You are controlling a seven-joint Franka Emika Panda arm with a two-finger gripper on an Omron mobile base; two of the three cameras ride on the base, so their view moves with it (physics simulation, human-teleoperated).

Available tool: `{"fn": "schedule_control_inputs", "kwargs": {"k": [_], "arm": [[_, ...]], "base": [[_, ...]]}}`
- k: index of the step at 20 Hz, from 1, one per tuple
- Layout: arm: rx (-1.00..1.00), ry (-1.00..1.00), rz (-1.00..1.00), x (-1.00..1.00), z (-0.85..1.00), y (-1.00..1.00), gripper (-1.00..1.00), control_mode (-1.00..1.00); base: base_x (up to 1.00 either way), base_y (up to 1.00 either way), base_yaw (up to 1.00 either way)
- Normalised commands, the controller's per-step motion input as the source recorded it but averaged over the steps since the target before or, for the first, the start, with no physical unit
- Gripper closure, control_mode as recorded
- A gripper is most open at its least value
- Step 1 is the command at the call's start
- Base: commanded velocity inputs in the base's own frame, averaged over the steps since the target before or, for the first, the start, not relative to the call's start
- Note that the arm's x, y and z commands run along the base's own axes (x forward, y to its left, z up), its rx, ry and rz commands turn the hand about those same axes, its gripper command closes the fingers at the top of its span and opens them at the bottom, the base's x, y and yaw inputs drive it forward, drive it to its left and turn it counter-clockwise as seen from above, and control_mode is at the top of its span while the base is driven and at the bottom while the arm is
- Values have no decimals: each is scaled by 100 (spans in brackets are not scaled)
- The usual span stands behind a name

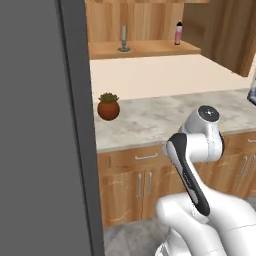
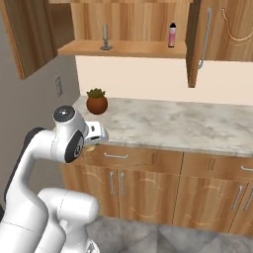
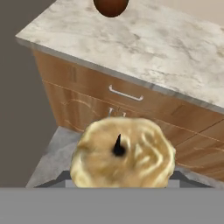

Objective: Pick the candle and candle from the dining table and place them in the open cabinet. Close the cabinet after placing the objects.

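Marbled counter [image 3: 175,57] behind finger-held golden candle [image 3: 122,153]

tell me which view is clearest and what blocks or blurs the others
Right base view is clearest: the taper candle and pink bottle stand sharp on the open cabinet shelf. Left base view loses its left side to a flat grey panel. Hand view is crowded by the soft-edged golden candle, close to the lens, in the gripper.

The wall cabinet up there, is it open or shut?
Open: both cabinet doors swing outward, showing the taper candle and pink bottle inside.
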Motion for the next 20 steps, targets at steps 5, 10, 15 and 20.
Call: {"fn": "schedule_control_inputs", "kwargs": {"k": [5, 10, 15, 20], "arm": [[0, 0, 0, 0, 0, 0, 100, 100], [0, 0, 0, 0, 0, 0, 100, 100], [0, 0, 0, 0, 0, 0, 100, 100], [0, 0, 0, 0, 0, 0, 100, 100]], "base": [[66, 20, -16], [68, 6, -6], [61, -1, 2], [57, -11, 0]]}}
